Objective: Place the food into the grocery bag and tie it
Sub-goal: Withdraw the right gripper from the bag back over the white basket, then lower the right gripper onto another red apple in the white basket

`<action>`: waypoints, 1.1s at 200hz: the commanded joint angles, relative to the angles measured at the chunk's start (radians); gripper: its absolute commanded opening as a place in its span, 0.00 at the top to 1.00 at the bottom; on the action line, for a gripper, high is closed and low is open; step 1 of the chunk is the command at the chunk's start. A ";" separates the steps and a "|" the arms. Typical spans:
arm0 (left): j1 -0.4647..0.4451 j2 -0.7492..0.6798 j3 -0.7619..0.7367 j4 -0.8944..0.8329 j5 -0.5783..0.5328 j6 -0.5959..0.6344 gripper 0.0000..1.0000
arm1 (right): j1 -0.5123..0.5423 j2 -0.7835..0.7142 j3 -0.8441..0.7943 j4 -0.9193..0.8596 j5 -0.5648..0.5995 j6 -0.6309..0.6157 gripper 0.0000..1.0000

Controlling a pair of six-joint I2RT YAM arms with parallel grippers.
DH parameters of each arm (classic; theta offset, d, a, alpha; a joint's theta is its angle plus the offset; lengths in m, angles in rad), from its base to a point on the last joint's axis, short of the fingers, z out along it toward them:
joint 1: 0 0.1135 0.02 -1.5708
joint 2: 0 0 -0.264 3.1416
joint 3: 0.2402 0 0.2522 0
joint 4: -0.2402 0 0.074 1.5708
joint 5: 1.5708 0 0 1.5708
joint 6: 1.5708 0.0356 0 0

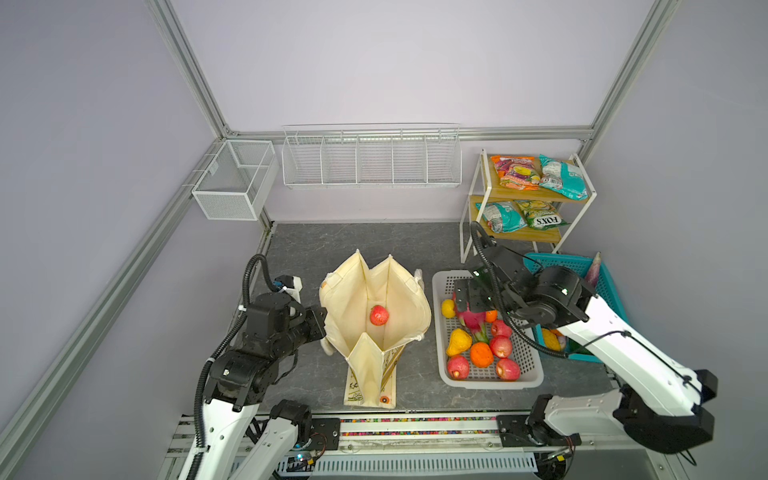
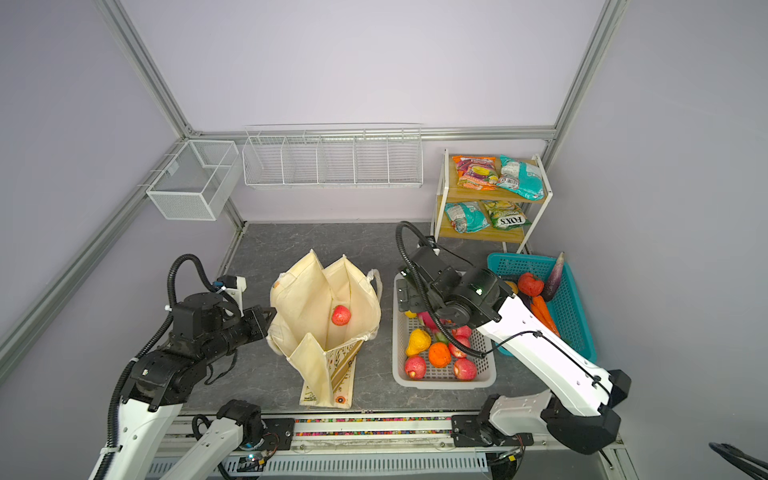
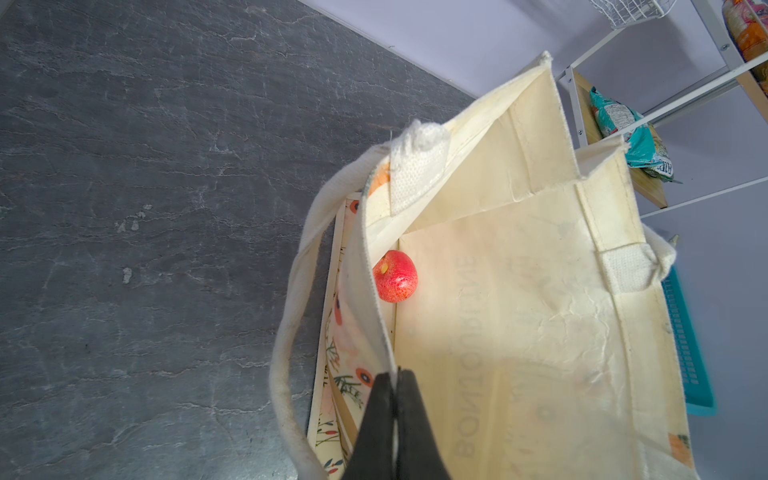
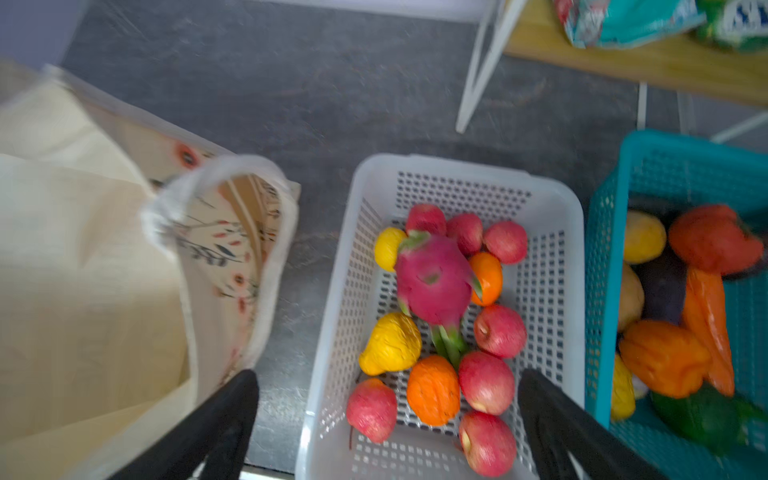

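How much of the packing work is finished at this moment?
Done: one apple lies in the bag. In hand: the left claw pinches the bag's rim; the right claw hangs open and empty over the white basket. Left: its fruit, produce in the teal basket, packets on the shelf, the tying.

White basket [image 1: 490, 383] beside teal basket [image 1: 557, 262]; wooden shelf [image 1: 540, 235] behind.

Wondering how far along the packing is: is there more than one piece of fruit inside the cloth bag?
No, only a single red apple lies inside the open bag.
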 commanded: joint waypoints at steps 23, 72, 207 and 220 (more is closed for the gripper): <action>-0.001 -0.005 -0.023 -0.029 0.019 0.016 1.00 | -0.167 -0.137 -0.336 0.075 -0.197 0.173 0.02; -0.001 -0.010 -0.032 -0.034 0.020 0.017 1.00 | -0.274 -0.155 -0.516 0.155 -0.282 0.216 0.05; -0.001 -0.001 -0.045 -0.018 0.024 0.028 1.00 | -0.392 -0.088 -0.731 0.302 -0.260 0.325 0.09; 0.000 0.000 -0.043 -0.018 0.023 0.030 1.00 | -0.399 -0.075 -0.739 0.313 -0.267 0.326 0.09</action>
